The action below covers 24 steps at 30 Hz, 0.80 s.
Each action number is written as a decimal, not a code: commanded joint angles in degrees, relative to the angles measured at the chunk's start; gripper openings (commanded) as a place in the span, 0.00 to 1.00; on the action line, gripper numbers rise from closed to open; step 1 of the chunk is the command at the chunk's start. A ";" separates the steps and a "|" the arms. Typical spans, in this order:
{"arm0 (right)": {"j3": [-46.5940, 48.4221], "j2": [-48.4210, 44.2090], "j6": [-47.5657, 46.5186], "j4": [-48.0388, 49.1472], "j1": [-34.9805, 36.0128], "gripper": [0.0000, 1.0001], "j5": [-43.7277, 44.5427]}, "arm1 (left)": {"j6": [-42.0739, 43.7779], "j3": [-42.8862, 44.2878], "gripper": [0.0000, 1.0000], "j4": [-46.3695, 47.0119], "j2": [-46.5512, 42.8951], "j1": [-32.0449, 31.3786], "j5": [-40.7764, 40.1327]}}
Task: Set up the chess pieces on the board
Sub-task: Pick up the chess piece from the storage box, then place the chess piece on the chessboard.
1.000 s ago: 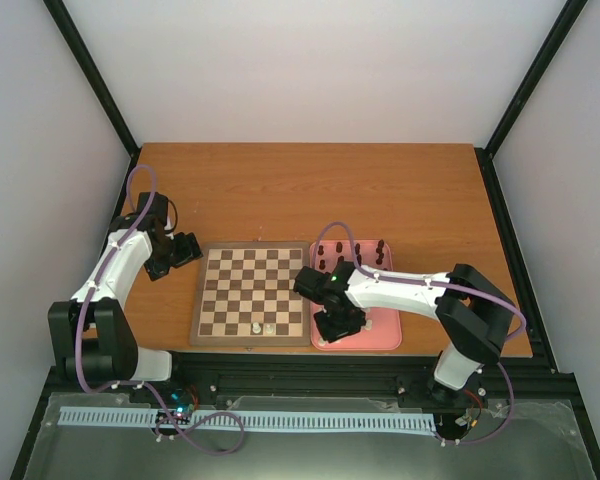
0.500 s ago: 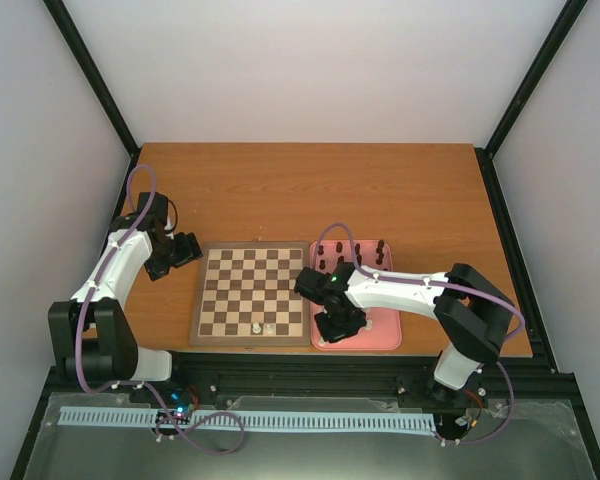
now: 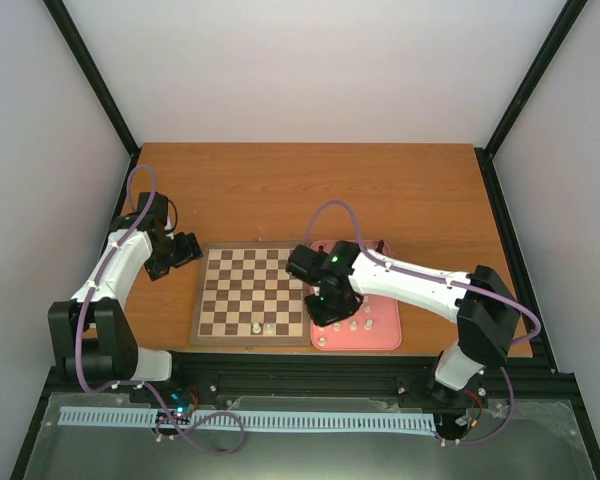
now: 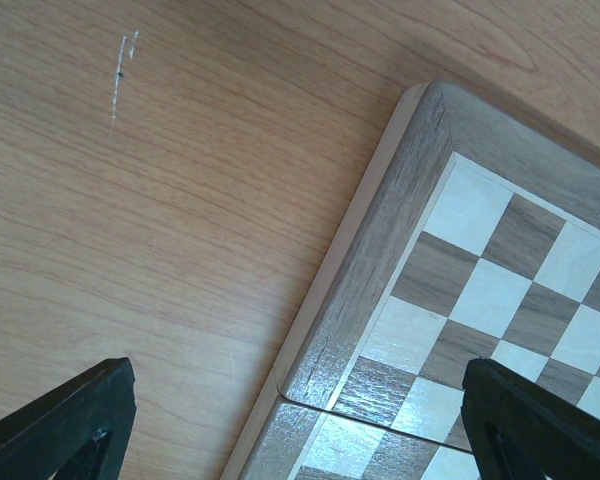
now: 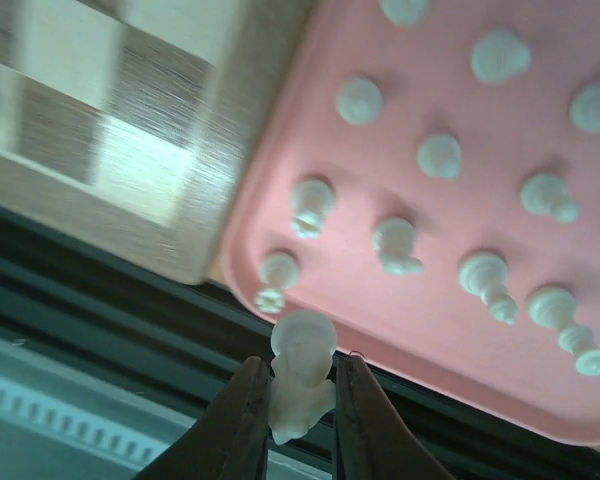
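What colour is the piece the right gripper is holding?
Cream-white. The piece shows best in the right wrist view.

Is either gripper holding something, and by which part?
The right gripper pinches one cream-white chess piece by its narrow body; the left gripper holds nothing.

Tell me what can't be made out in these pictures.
Top external: the pink tray is partly under the right arm; the two white pieces on the board are too small to identify.
Right wrist: the white piece in the right end effector is blurred.
Left wrist: left end effector cut by the bottom edge.
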 commanded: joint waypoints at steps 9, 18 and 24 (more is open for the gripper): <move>20.21 14.46 -6.46 -1.22 4.70 0.04 -0.85 | 0.95 1.07 1.00 0.33 0.05 0.19 0.21; 23.31 20.44 -8.48 -0.07 6.41 0.04 -3.22 | 0.85 0.87 1.00 0.34 -0.14 0.18 0.74; 25.52 22.87 -9.48 -0.62 7.30 0.04 -3.41 | 0.87 0.64 1.00 0.68 -0.06 0.18 1.06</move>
